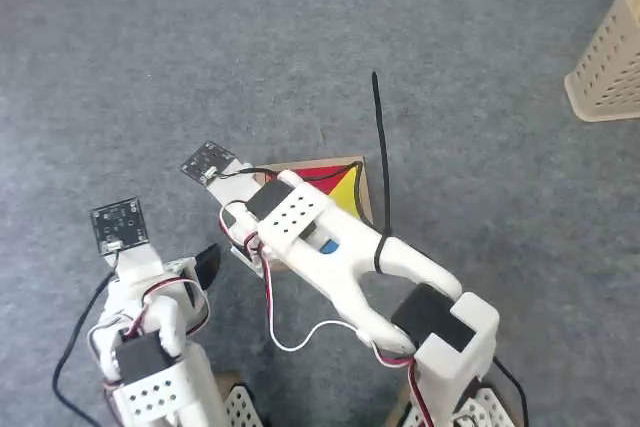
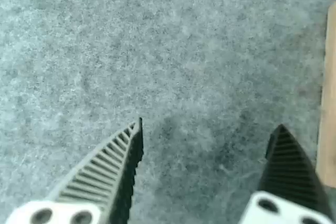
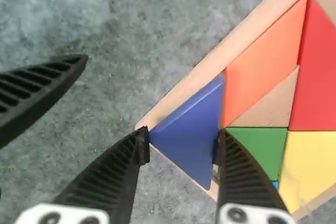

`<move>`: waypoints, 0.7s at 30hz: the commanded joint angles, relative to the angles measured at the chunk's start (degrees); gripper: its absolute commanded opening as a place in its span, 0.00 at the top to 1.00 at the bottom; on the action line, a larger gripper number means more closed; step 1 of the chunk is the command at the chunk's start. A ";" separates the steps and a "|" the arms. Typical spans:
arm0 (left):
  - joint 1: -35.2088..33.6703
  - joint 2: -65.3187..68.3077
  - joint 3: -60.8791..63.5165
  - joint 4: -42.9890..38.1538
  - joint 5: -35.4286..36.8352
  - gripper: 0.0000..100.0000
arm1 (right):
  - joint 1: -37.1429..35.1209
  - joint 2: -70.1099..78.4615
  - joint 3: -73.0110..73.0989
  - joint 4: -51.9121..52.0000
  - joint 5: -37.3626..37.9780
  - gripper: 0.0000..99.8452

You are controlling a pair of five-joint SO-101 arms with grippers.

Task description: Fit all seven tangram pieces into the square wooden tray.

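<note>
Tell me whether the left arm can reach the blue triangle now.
Probably not: the right gripper has its jaws closed on the blue triangle at the tray rim, blocking it; the left gripper hangs open over carpet.

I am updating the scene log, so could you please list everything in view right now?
Mat: one, grey, covering the table.
Wooden tray: one, light wood, on the mat under the right arm.
Blue triangle: one, blue, across the tray's rim, between the fingers of the right gripper.
Orange parallelogram, red triangle, green piece, yellow piece: one each, flat in the tray.
Perforated bin: one, beige, at the high view's right edge.
Left gripper: one, black fingers, open over bare mat beside the tray.
Right gripper: one, black fingers, shut on the blue triangle.
</note>
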 commanded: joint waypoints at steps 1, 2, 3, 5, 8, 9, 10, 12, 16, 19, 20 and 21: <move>0.09 -0.70 -0.75 -0.09 -0.09 0.65 | -0.22 -0.57 -2.64 0.75 -0.09 0.82; 0.09 -0.70 -0.75 -0.09 -0.09 0.65 | -0.22 -0.57 -2.64 0.75 -0.09 0.82; 0.09 -0.70 -0.75 -0.09 -0.09 0.65 | -0.22 -0.48 -2.64 0.75 -0.09 0.82; 0.09 -0.70 -0.75 -0.09 -0.09 0.65 | -0.22 -0.48 -2.64 0.75 -0.09 0.82; 0.09 -0.70 -0.75 -0.09 -0.09 0.65 | -0.22 -0.48 -2.64 0.84 -0.09 0.82; 0.09 -0.70 -0.75 -0.09 -0.09 0.65 | -0.22 -0.48 -2.64 0.84 -0.09 0.82; 0.09 -0.70 -0.75 -0.09 -0.09 0.65 | -0.22 -0.48 -2.64 0.84 -0.09 0.82; 0.09 -0.70 -0.75 -0.09 -0.09 0.65 | -0.22 -0.48 -2.64 1.01 -0.09 0.82; 0.09 -0.70 -0.75 -0.09 -0.09 0.65 | -0.22 -0.57 -2.64 1.98 -0.09 0.82; 0.09 -0.70 -0.75 -0.09 -0.09 0.65 | -0.22 -0.57 -2.64 1.98 -0.09 0.82; 0.09 -0.70 -0.75 -0.09 -0.09 0.65 | -0.22 -0.57 -2.64 1.98 -0.09 0.82; 0.09 -0.70 -0.75 -0.09 -0.09 0.65 | -0.22 -0.57 -2.64 1.98 -0.09 0.82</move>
